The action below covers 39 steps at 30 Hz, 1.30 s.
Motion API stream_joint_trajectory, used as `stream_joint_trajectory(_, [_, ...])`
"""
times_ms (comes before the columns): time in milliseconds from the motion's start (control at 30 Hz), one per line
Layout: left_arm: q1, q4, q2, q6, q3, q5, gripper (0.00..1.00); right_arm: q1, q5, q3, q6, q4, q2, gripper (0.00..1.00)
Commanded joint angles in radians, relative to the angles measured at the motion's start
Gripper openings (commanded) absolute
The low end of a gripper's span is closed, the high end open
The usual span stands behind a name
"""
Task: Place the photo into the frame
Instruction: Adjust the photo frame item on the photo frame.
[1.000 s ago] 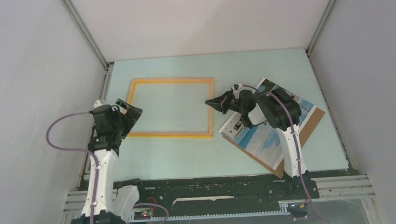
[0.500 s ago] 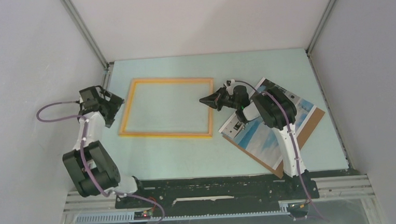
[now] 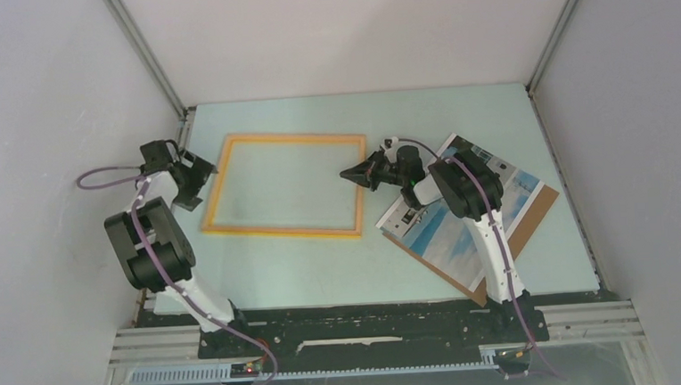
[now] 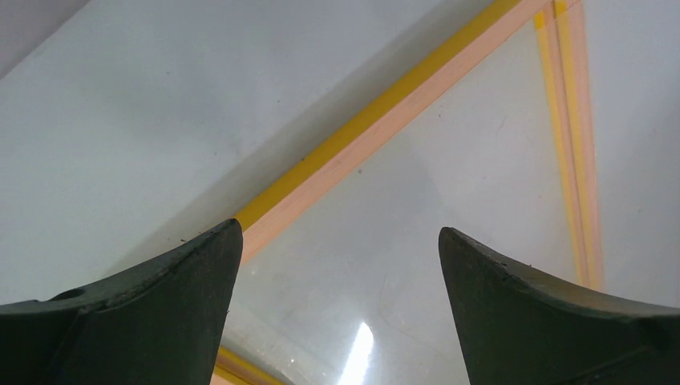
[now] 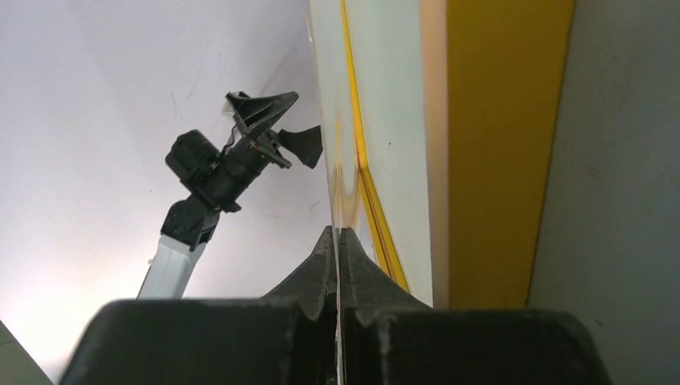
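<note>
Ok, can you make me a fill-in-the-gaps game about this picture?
1. The photo lies on the brown board, to the ___ of the frame.
2. The left tool is ___, beside the frame's rim.
3. The right tool is ___.
Missing words: right; open; shut.

Thin wood on the frame (image 4: 353, 132) rim, yellow-orange paint outside, pale and bare inside. Clear, smooth, glossy pane (image 4: 457, 200) (one bright glare spot near its edge). Paper-like photo (image 3: 438, 240). Brown, matt backing board (image 3: 541, 205), cardboard by the look. Matt, pale table (image 3: 324, 274). Dark, matt, plastic-looking fingers (image 4: 144, 313) on the left gripper (image 4: 338, 241).
</note>
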Motion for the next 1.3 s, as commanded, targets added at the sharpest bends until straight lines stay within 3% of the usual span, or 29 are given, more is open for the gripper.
stream_joint_trajectory(0, [0.008, 0.005, 0.066, 0.049, 0.087, 0.063, 1.00, 0.020, -0.045, 0.042, -0.014, 0.019, 0.010, 0.00])
stream_joint_trajectory(167, [0.013, 0.002, 0.116, 0.085, 0.126, 0.042, 1.00, 0.019, -0.060, 0.056, -0.012, 0.024, 0.023, 0.00])
stream_joint_trajectory(567, [0.014, 0.016, 0.197, 0.049, 0.128, 0.167, 1.00, 0.030, -0.087, 0.070, -0.050, -0.010, 0.013, 0.00])
stream_joint_trajectory(1267, [0.013, 0.030, 0.194, 0.052, 0.101, 0.240, 1.00, -0.009, -0.171, 0.119, -0.051, -0.028, 0.012, 0.00])
